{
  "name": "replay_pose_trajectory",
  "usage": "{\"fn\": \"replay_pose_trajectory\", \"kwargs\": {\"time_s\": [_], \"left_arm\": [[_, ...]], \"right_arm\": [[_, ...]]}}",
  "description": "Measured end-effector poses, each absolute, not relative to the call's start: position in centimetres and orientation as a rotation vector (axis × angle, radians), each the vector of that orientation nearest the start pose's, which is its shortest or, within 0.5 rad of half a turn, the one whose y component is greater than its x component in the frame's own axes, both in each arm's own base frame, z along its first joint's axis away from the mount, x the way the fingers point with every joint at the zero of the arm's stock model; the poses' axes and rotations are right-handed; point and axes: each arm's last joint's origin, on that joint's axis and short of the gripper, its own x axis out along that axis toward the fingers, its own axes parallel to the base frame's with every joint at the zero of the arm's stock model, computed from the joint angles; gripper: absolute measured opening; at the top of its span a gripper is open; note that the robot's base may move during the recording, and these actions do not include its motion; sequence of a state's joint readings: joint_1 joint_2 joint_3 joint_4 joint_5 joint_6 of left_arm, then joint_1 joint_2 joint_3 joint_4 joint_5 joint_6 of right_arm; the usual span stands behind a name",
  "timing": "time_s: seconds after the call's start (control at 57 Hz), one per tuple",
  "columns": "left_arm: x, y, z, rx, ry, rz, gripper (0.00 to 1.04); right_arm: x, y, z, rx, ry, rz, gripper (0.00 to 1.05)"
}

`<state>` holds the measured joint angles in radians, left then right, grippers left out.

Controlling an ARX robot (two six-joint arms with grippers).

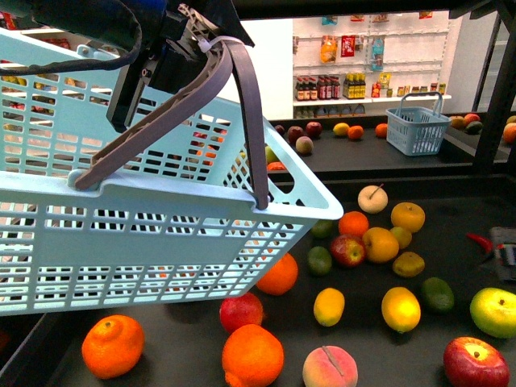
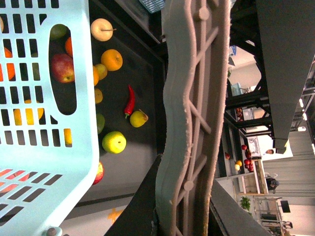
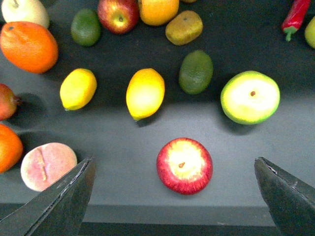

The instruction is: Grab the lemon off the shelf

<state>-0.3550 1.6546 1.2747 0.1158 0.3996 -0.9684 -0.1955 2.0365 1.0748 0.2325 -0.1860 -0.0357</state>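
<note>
While the right gripper (image 3: 173, 162) hung over the shelf (image 3: 98, 128) with its two dark, wedge-shaped fingers (image 3: 59, 206) spread wide apart, the lemon (image 3: 145, 93) lay ahead of the fingertips, free of the gripper and resting on the matte black tray. It was a smooth, bright yellow oval, its small pointed nipple end turned back toward the gripper. Closer in, right between the open fingers, sat a glossy red apple (image 3: 184, 165) with a pale patch around its stem, lying on the line between the gripper and the lemon. Beside the lemon on one side was a smaller yellow oval fruit (image 3: 78, 88), and on the other a dark green oval fruit (image 3: 196, 71) with a dull skin; a round yellow-green apple (image 3: 250, 97) lay past that. A blushed peach (image 3: 48, 166) with a creased seam sat just off one fingertip. Farther out lay oranges and a red chili pepper (image 3: 295, 17).

Off to the lemon's left in the front view, the left gripper (image 1: 189, 36) was clamped on the grey ribbed handles (image 1: 242, 105) of a pale blue slotted plastic basket (image 1: 161, 218), held tilted above the tray.
</note>
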Motion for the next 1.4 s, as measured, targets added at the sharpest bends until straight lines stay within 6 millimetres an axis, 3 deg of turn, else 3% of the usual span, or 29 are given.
{"fn": "replay_pose_trajectory", "kwargs": {"time_s": [0.088,0.228,0.369,0.579,1.246,1.404], "left_arm": [[35.5,-14.4,30.7,-0.921,0.611,-0.558,0.13],[35.5,-14.4,30.7,-0.921,0.611,-0.559,0.13],[35.5,-14.4,30.7,-0.921,0.61,-0.558,0.13],[35.5,-14.4,30.7,-0.921,0.611,-0.558,0.12],[35.5,-14.4,30.7,-0.922,0.611,-0.557,0.12],[35.5,-14.4,30.7,-0.922,0.61,-0.557,0.11]], "right_arm": [[42.4,-6.4,9.5,0.098,0.748,0.002,0.97],[45.7,-4.8,6.7,0.092,0.812,-0.021,0.97],[48.2,-3.4,3.8,0.101,0.862,-0.038,0.97],[50.9,-3.1,1.5,0.111,0.887,-0.085,0.97],[55.7,-2.1,-3.6,0.142,0.935,-0.102,0.97],[55.9,-2.0,-4.7,0.14,0.948,-0.109,0.96]]}}
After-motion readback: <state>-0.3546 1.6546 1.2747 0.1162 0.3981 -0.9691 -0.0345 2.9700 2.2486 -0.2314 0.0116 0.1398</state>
